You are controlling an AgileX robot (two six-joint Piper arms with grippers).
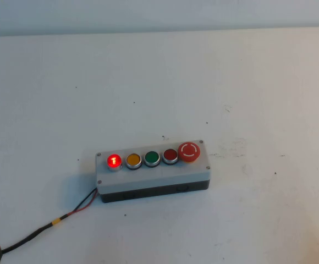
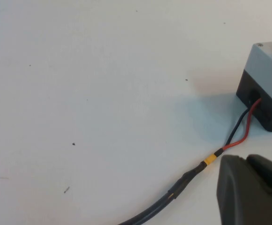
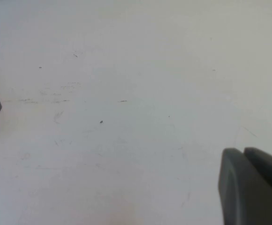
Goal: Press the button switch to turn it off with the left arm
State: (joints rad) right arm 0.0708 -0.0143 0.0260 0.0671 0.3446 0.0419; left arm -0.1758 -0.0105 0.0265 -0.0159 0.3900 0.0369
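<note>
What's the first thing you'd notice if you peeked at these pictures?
A glowing red button shines at the left end of a grey box near the middle of the white table, beside yellow, green, dark red and big red buttons. A black cable trails off the box's left end. The left gripper sits near that cable; the right gripper is over bare table.

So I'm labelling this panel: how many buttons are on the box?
5, in one row on the box: lit red button at its left end, then yellow, green, dark red, and the big red mushroom at the right end.
</note>
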